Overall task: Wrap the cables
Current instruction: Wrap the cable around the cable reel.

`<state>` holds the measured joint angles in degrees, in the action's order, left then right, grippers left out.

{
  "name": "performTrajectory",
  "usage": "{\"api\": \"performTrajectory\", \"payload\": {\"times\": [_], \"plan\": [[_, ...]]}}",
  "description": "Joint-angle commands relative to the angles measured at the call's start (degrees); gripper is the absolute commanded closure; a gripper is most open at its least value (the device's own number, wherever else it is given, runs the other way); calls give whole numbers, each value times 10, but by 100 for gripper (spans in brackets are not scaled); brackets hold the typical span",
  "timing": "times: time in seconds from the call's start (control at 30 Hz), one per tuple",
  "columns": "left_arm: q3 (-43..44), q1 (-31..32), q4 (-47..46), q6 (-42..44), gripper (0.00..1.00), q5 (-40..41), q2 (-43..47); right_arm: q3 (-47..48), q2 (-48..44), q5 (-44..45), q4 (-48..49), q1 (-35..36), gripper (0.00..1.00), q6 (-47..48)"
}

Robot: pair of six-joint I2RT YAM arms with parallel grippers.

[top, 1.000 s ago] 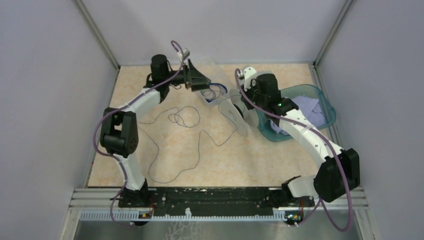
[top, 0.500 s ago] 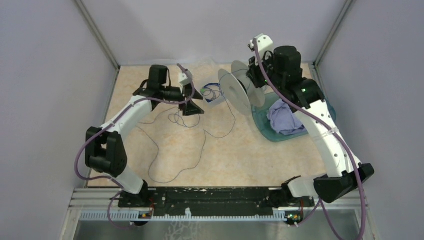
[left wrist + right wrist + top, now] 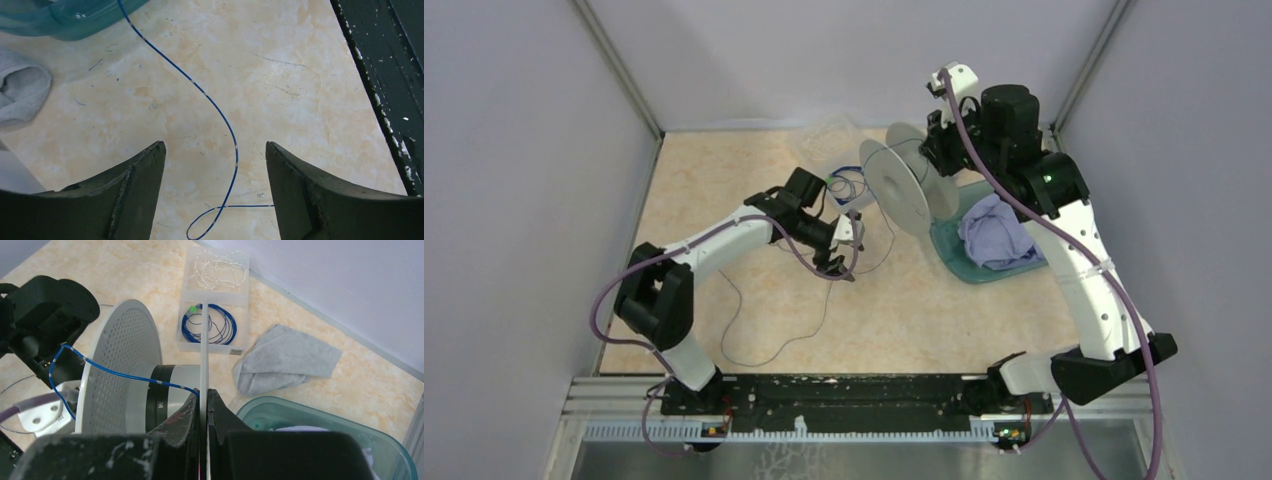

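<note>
Marbled beige tabletop (image 3: pixel 944 320) carries the cables (image 3: pixel 235 157) in loose loops, with one strand running up to the spool (image 3: pixel 125 365). Since half a second ago the left gripper (image 3: pixel 215 145) has swung from beside the clear box (image 3: pixel 220 305) down over a strand. Its jaws are spread wide either side of the strand, gripping nothing. Farther back the right gripper (image 3: pixel 205 402) stays pinched on the spool's rim, holding it aloft. The box holds a blue wire coil (image 3: pixel 227 322) in one compartment and white wire (image 3: pixel 220 267) in the farther one. The teal bin (image 3: pixel 954 265) holds a lilac cloth (image 3: pixel 994 235).
</note>
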<state>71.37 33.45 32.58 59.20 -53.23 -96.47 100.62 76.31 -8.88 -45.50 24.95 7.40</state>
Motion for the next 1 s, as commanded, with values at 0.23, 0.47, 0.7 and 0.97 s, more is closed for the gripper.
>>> {"api": "performTrajectory", "payload": {"times": [0.23, 0.47, 0.7, 0.97], "plan": [[-1, 33, 31, 61, 53, 62, -39, 29, -13, 8, 27, -6, 100, 0], [7, 37, 50, 49, 99, 101, -18, 7, -20, 25, 45, -9, 100, 1], [33, -13, 67, -20, 100, 70, 74, -56, -39, 71, 64, -12, 100, 25], [35, -231, -146, -299, 100, -86, 158, -109, -64, 67, 55, -17, 100, 54]]}}
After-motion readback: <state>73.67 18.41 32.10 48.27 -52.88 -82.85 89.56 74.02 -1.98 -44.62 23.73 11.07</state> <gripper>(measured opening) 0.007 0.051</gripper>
